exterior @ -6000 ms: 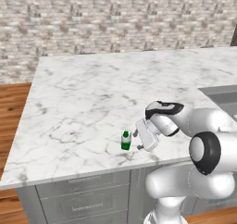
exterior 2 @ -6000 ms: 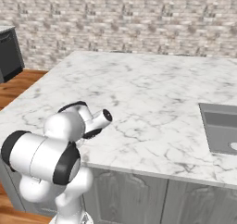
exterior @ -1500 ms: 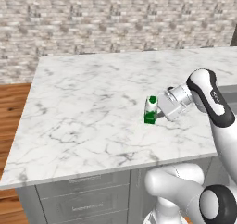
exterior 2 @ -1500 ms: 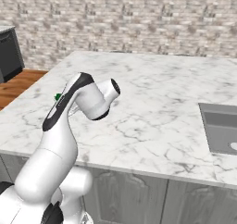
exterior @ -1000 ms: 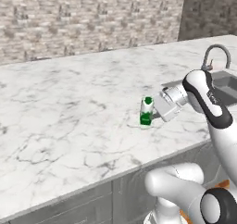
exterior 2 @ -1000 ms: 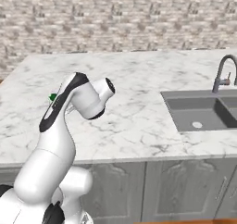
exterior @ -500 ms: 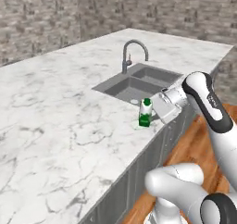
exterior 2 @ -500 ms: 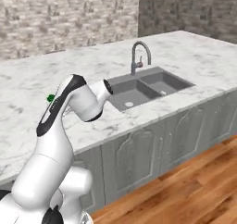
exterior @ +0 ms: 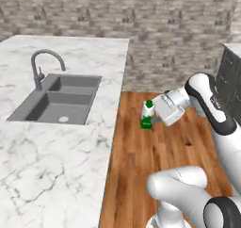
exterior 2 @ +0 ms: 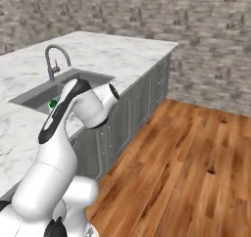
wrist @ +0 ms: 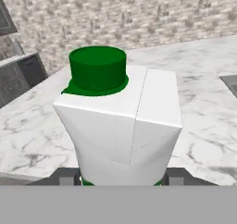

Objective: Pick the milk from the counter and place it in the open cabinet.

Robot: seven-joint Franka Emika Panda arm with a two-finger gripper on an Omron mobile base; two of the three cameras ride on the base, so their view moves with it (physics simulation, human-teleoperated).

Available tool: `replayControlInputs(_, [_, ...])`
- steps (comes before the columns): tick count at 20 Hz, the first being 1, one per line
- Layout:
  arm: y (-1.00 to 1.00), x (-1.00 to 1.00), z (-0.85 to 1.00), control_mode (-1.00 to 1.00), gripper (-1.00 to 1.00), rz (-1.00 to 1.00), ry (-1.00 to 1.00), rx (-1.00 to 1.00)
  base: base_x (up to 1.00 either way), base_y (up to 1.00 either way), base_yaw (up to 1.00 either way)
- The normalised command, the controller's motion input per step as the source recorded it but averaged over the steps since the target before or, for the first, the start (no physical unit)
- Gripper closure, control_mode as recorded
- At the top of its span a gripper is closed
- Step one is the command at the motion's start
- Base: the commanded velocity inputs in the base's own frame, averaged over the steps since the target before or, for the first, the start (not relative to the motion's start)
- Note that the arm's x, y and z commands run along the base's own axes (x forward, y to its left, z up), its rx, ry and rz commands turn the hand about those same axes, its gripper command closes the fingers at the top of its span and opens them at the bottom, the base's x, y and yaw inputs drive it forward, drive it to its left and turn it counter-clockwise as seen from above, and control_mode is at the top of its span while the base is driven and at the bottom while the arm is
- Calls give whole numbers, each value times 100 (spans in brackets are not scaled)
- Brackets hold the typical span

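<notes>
From behind the arm on its left side, the milk (exterior: 147,115) is up in the air, upright, white with a green band at its foot and a green cap on top. The gripper (exterior: 155,113) has it clamped from the side, and the carton hangs over the wooden floor (exterior: 155,161), clear of the counter (exterior: 52,156). The marble slab runs down the left of this view, with a dark double sink (exterior: 56,100) sunk into it and a curved grey faucet (exterior: 46,67) at the sink's far-left corner. A stone wall (exterior: 141,29) closes off the back. At the far right edge stands something dark (too cropped to name).

From the right side, the white arm bends up in the foreground and hides most of the hand; a spot of green from the milk (exterior 2: 53,103) peeks out just left of the wrist. Behind it sit the counter (exterior 2: 117,47), its grey fronts (exterior 2: 142,96), the faucet (exterior 2: 55,59) and the sink (exterior 2: 46,91). The floor (exterior 2: 186,172) spreads wide to the right.

Along the hand itself, the milk (wrist: 122,126) stands huge and close, cap (wrist: 97,68) uppermost, its base seated between the two dark fingertips (wrist: 65,176). The jaws are held wide apart against the carton's lower sides. Marble (wrist: 203,102) stretches behind it, stone wall beyond.
</notes>
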Motion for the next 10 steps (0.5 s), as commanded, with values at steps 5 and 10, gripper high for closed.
replayControlInputs(5, [0, 0, 0, 100, 100, 0, 0, 0, 34, 27, -70])
replayControlInputs(10, [0, 0, 0, 100, 100, 0, 0, 0, 27, 24, -71])
